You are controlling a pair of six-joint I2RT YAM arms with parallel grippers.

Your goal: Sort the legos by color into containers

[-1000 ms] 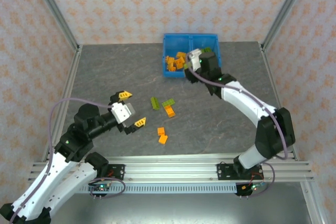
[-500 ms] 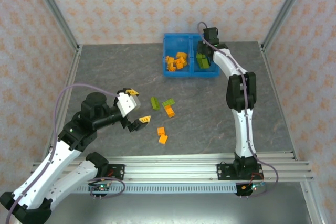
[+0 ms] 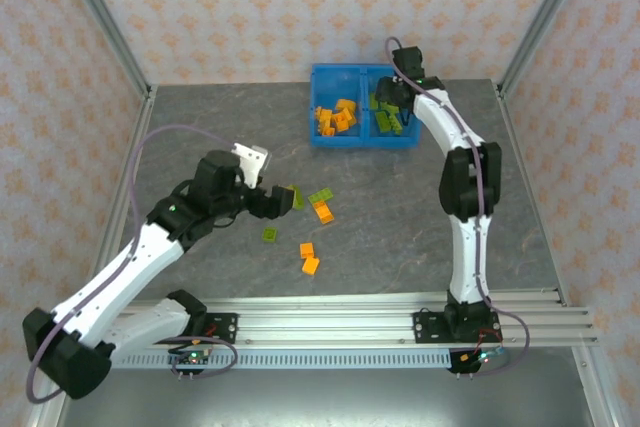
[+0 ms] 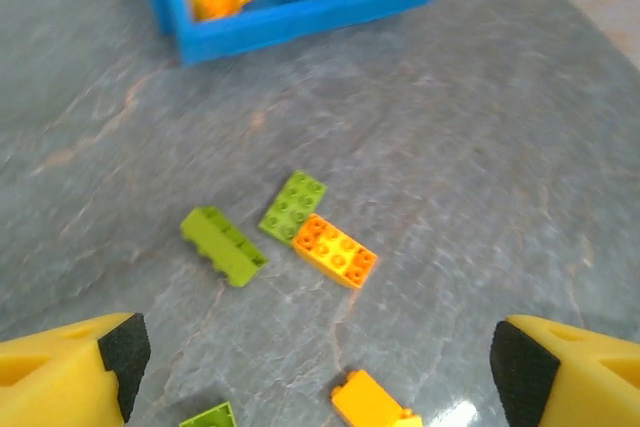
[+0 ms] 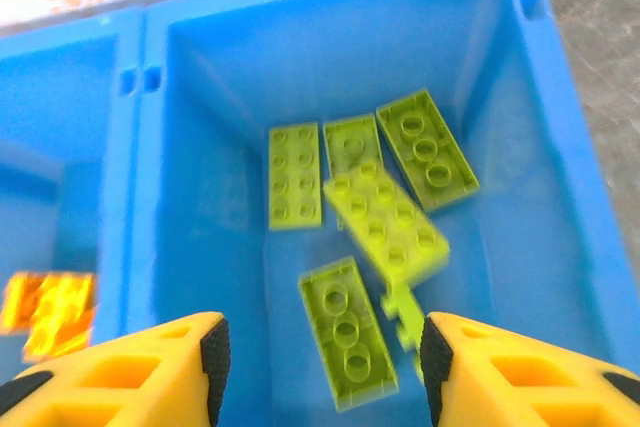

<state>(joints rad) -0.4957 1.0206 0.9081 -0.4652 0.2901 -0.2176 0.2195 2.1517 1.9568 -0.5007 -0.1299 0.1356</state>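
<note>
The right arm (image 3: 460,177) stood tall, stretched away from its base, with its wrist bent down over the blue bin (image 3: 345,141). The right gripper (image 5: 322,352) hung above the bin's right compartment, its fingers partway apart and nothing between them. About five green bricks (image 5: 385,217) lay on that compartment's floor beneath it. One small piece beside the nearest brick was too blurred to make out. Orange bricks (image 3: 335,117) sat piled in the bin's left compartment.

The left arm (image 3: 150,247) reached in a long low bend over the table (image 3: 200,127) on the near side of the bin. The left gripper (image 4: 320,359) had its fingers spread wide, holding nothing and touching nothing. Between it and the bin lay a green oblong brick (image 4: 223,245). Just beside that, a flat green brick (image 4: 293,207) touched an orange oblong brick (image 4: 335,250). Farther from the bin were two loose orange bricks (image 3: 308,258) and a small green brick (image 3: 270,234).
</note>
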